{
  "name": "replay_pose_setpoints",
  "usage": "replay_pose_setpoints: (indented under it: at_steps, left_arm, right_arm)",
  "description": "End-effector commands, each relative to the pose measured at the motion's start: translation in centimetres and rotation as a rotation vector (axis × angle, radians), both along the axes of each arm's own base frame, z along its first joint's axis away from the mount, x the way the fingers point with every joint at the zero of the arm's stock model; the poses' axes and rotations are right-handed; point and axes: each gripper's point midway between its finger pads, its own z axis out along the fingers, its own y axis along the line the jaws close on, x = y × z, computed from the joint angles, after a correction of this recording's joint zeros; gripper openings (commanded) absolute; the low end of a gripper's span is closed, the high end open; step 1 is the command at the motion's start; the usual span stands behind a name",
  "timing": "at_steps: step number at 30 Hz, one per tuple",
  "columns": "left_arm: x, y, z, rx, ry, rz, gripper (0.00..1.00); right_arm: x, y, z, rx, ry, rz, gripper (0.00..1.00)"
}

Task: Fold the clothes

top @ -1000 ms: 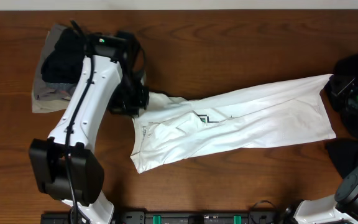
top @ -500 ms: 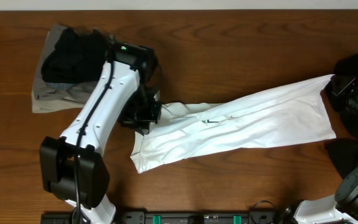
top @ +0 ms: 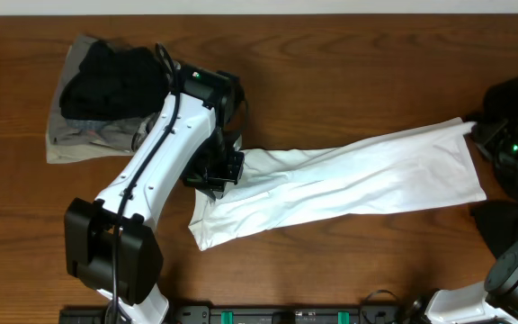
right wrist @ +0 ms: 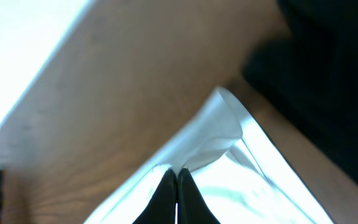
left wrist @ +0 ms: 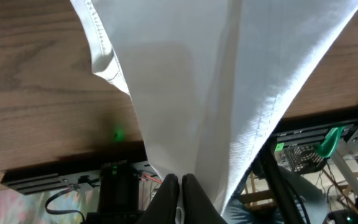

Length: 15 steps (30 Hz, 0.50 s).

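White T-shirt (top: 349,180): narrowed lengthwise into a band on the desk (top: 331,72); crosswise folds likely remain.
Left fingers (left wrist: 166,202): closed on one end.
Right fingers (right wrist: 166,193): closed on the opposite corner.

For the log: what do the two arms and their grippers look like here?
Left arm: white links, black joints, a black cable along it, green light near the wrist. Right arm: pale link, black wrist, green light. Left gripper and right gripper: slim black tapered fingers.
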Motion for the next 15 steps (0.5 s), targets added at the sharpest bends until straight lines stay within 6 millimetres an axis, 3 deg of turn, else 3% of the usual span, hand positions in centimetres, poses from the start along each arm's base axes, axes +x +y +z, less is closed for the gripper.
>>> replay_pose_setpoints:
  at_steps: [1, 15]
  left_arm:
    - [-1.2, 1.0, 0.5, 0.047, 0.051, 0.007, 0.06]
    - [-1.5, 1.1, 0.7, 0.052, 0.064, 0.007, 0.06]
  right_arm:
    - [-1.9, -1.9, -1.4, -0.079, 0.116, -0.085, 0.01]
    - [-6.8, -4.4, -4.4, -0.157, 0.404, -0.295, 0.01]
